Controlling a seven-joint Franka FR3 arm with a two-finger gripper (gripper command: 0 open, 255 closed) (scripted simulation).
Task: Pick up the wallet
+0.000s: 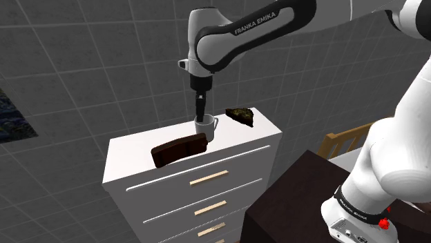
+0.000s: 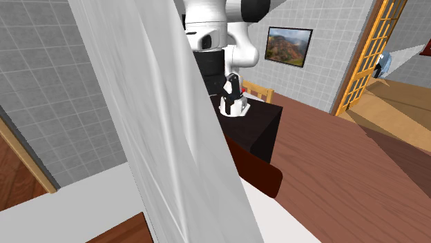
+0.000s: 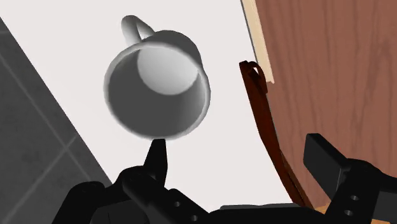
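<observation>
Gripper (image 3: 240,156): I read its fingers as spread wide, clasping nothing, poised above the mug (image 1: 205,126).
Wallet (image 1: 181,148): dark brown, standing on edge atop the white dresser (image 1: 131,155), just beside the mug.

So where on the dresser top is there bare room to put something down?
Bare: the dresser top left of the wallet in the shoulder view, and a patch between mug and dark object. Crowded mid-top: mug, wallet, open gripper overhead.
</observation>
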